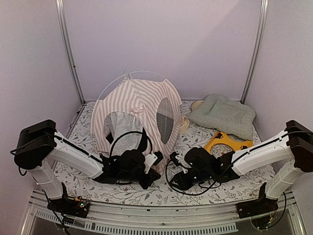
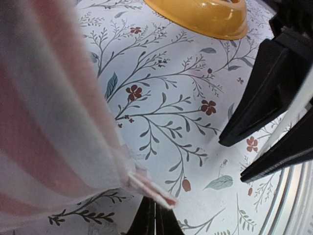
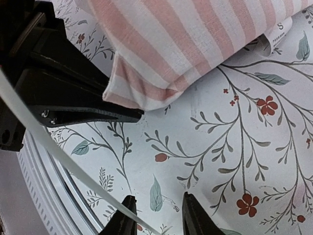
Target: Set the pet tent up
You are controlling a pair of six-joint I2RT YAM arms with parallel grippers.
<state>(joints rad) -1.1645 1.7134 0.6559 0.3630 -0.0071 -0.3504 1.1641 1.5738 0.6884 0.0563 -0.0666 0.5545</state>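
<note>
The pet tent (image 1: 137,110), pink-and-white striped with a round mesh window, stands upright mid-table under an arc of thin white pole. My left gripper (image 1: 152,166) is at its front right corner. In the left wrist view that gripper (image 2: 154,215) is shut, with the tent's small corner tab (image 2: 149,188) at its tips. My right gripper (image 1: 174,160) faces it from the right. Its jaws (image 3: 156,198) stand apart over the floral cloth. The white pole (image 3: 58,152) crosses its left finger and runs down between the jaws, unclamped. The striped corner (image 3: 161,63) lies just beyond.
A green-and-white checked cushion (image 1: 222,115) lies at the back right, with a yellow plastic piece (image 1: 227,143) in front of it and a pale round dish (image 1: 186,126) beside the tent. The metal front rail (image 1: 161,223) runs close in front of both grippers.
</note>
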